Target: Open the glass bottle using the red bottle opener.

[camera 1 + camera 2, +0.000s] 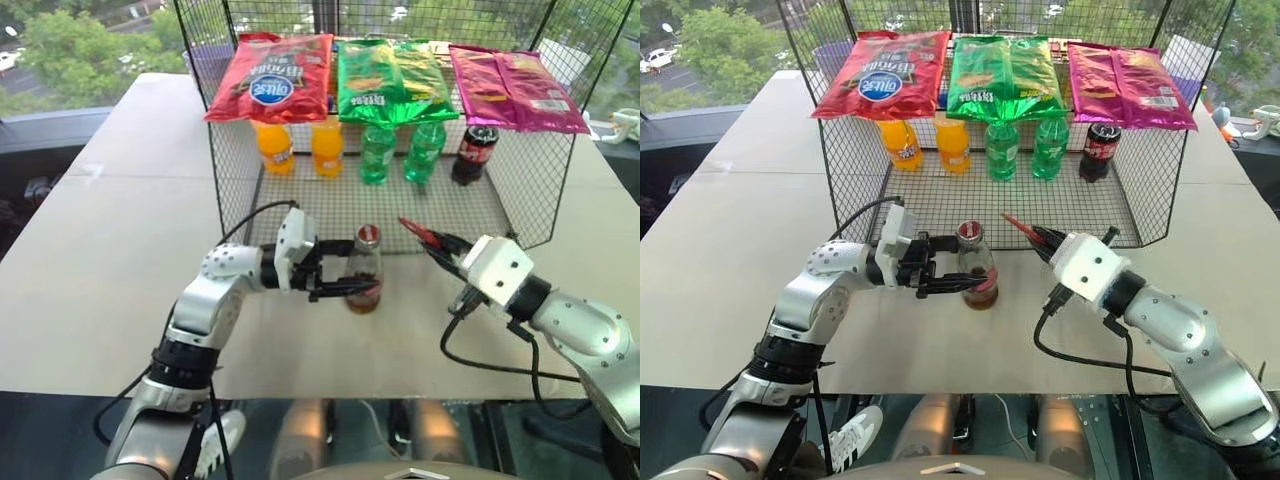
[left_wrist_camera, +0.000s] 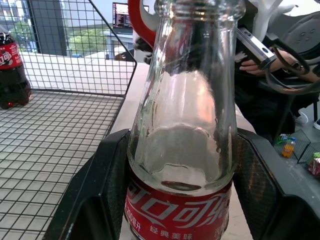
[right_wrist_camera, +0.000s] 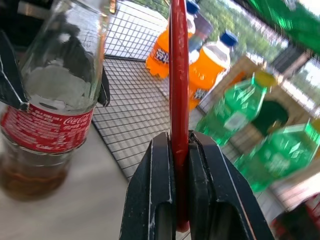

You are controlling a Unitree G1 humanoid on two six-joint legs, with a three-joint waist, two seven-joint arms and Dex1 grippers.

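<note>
The glass bottle (image 1: 365, 268) stands upright on the table just in front of the wire rack, with a red label band, dark liquid low down and a cap on its neck. My left gripper (image 1: 368, 280) reaches in from the left, level, and its fingers (image 2: 107, 170) press both sides of the bottle at the label. To the bottle's right, my right gripper (image 1: 442, 246) is shut on the red bottle opener (image 1: 418, 232). The opener (image 3: 178, 75) sticks out edge-on from the jaws toward the bottle's neck, a short way off it.
A wire rack (image 1: 540, 200) stands behind the bottle. It holds two orange soda bottles (image 1: 276, 146), two green bottles (image 1: 378, 152) and a dark cola bottle (image 1: 474, 152), with snack bags (image 1: 272, 78) lying on top. The table's front edge (image 1: 330, 392) is near my arms.
</note>
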